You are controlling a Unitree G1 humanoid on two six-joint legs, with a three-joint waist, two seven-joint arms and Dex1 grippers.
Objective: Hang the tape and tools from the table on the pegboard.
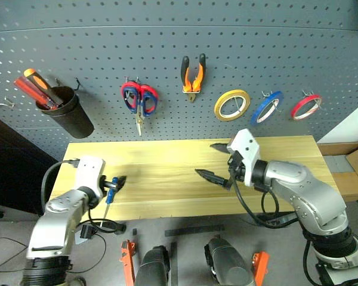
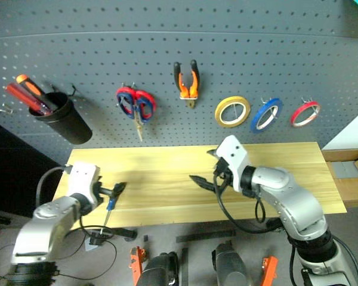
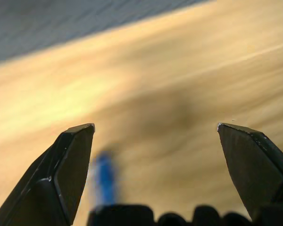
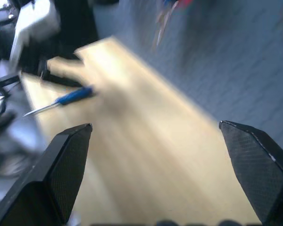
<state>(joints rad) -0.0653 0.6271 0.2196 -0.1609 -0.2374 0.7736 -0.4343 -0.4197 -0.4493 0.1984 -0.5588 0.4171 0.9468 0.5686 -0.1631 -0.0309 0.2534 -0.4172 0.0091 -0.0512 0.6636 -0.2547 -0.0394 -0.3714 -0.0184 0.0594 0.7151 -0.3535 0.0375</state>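
We see left gripper (image 1: 116, 182) spread wide over table (image 1: 167, 173) near-left edge, blue-handled screwdriver (image 1: 110, 192) at its fingers, contact unclear. Right gripper (image 1: 215, 161) wide open, empty, above table middle. Behind table, pegboard (image 1: 167, 59) carries pliers (image 1: 193, 74), red-handled scissors (image 1: 139, 98), yellow, blue, red tape (image 1: 305, 106) rings, black cup.
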